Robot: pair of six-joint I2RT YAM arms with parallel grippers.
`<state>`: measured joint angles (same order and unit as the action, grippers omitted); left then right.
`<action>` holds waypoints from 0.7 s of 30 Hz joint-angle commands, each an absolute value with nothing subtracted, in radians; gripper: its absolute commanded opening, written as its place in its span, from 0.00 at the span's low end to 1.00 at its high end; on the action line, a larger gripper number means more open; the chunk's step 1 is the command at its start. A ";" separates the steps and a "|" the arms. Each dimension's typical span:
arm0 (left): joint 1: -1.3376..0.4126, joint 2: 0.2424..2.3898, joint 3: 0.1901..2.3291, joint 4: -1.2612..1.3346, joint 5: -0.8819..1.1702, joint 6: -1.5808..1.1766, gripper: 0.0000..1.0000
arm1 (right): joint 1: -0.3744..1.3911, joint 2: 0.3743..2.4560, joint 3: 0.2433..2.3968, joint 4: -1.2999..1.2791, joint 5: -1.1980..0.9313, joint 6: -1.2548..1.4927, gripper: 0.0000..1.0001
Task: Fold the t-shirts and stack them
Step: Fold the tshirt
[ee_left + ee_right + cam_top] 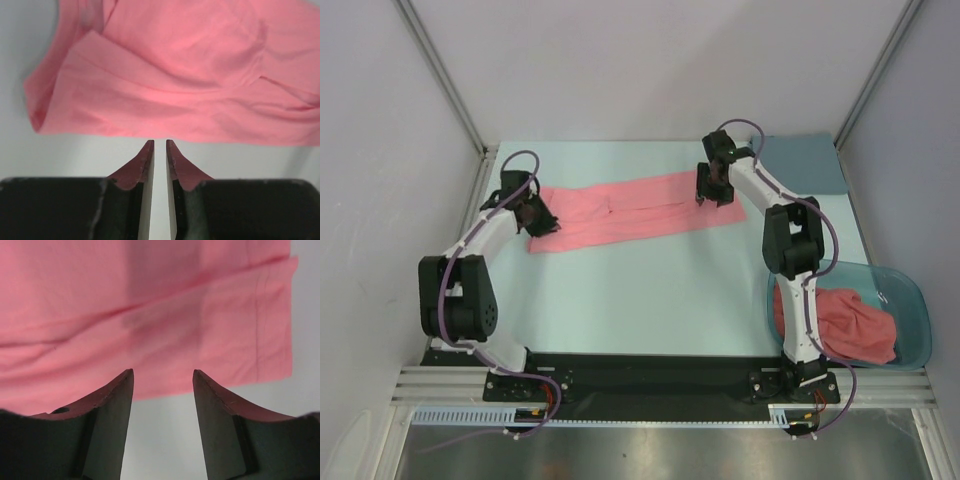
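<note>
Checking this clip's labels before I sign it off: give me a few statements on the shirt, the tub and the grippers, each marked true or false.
1. The spread t-shirt lies as a long strip across the table. True.
2. The right gripper is clamped on it. False: its jaws stand open and empty.
3. The teal tub holds crumpled pink fabric. True.
4. The grey-blue cloth lies at the near left corner. False: it lies at the far right corner.

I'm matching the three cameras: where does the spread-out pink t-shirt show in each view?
Top external: spread t-shirt lies across the table, mid-frame.
Left wrist: fills the upper half.
Right wrist: fills the upper two-thirds.
Shared landmark: pale table bordering its edge.
</note>
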<state>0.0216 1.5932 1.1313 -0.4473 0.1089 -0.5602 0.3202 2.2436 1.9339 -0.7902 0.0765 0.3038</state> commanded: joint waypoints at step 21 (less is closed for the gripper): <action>0.009 1.871 1.241 -0.431 0.006 -0.704 0.19 | 0.282 2.546 2.318 -0.678 0.204 0.130 0.69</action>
<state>0.0071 1.8446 1.1770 -0.4084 0.0429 -0.6796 0.2905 2.5439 2.3020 -0.6834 0.1558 0.1535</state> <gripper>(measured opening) 0.190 0.687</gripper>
